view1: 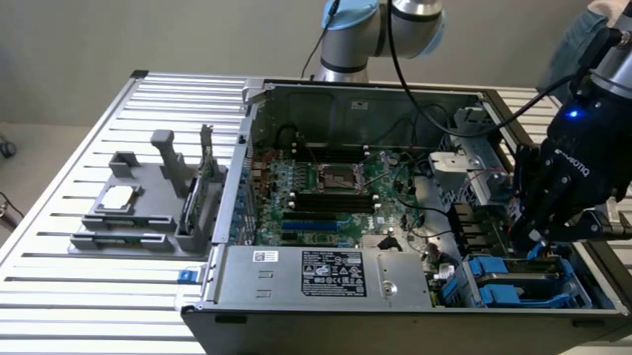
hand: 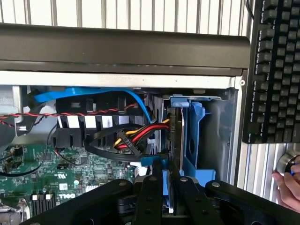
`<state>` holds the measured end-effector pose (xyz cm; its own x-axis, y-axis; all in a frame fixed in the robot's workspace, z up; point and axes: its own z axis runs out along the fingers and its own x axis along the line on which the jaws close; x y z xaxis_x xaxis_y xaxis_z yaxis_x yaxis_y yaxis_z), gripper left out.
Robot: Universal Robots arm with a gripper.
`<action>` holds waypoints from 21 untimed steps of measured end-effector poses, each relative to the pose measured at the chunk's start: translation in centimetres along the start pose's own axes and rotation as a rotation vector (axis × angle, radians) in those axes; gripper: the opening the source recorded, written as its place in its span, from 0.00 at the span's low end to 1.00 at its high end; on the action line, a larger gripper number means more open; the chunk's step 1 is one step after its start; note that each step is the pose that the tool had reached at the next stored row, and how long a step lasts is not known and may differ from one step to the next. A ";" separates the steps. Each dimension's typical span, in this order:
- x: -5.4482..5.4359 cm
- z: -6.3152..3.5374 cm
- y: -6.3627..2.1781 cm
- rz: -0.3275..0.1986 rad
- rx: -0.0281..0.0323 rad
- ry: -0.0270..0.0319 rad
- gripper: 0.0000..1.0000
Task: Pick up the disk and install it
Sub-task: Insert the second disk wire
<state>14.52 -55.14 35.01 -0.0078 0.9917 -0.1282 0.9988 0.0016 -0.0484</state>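
Table: ribbed silver metal slats, plain beige wall behind.
Computer case: open tower lying on its side on table, dark metal shell, grey interior walls.
Motherboard: green PCB, black slots, one blue slot, square silver socket at centre; white lettering in wrist view, too small to read.
Power supply: grey metal box at case's near edge, black-and-white label, text too small to read.
Keyboard: black keys, resting on slats beside case in wrist view.
Arm: grey and pale-blue joints behind case.
Fixture: grey plastic stand on table at exterior view's left, small silver chip on it.
Gripper: black, white maker's lettering reading ROBOTIQ, blue light lit; lowered into drive bay corner at exterior view's right; fingers close together, clamped on disk edge.
Disk: standing on edge in blue plastic bay, blue carrier around it, partly down in slot.
Cables: red, yellow, black bundle plus flat blue ribbon, just beside disk.
Person's hand: at wrist view's edge, near a round knob.
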 end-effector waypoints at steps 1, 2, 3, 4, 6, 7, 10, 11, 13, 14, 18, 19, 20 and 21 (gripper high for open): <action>0.0 0.09 0.00 -0.002 -0.0010 0.0001 0.16; -0.1 0.16 -0.01 -0.003 -0.0027 0.0004 0.16; -0.1 0.22 -0.02 -0.004 -0.0050 0.0008 0.16; -0.2 0.28 -0.01 -0.004 -0.0074 0.0016 0.16; -0.4 0.35 -0.02 -0.004 -0.0128 0.0044 0.16; -0.6 0.38 -0.02 -0.004 -0.0147 0.0060 0.16; -1.0 0.45 -0.08 -0.004 -0.0181 0.0080 0.16; -1.0 0.46 -0.12 -0.004 -0.0197 0.0087 0.16; -1.0 0.51 -0.21 -0.003 -0.0222 0.0125 0.16; -1.0 0.55 -0.24 -0.004 -0.0236 0.0149 0.16; -1.0 0.69 -0.25 -0.003 -0.0326 0.0225 0.16; -1.0 0.72 -0.26 -0.003 -0.0356 0.0229 0.16; -1.0 0.77 -0.26 -0.002 -0.0380 0.0233 0.16; -1.1 0.80 -0.26 -0.002 -0.0400 0.0233 0.16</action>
<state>14.22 -56.30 34.36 -0.0094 0.9944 -0.1049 0.9999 0.0085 -0.0089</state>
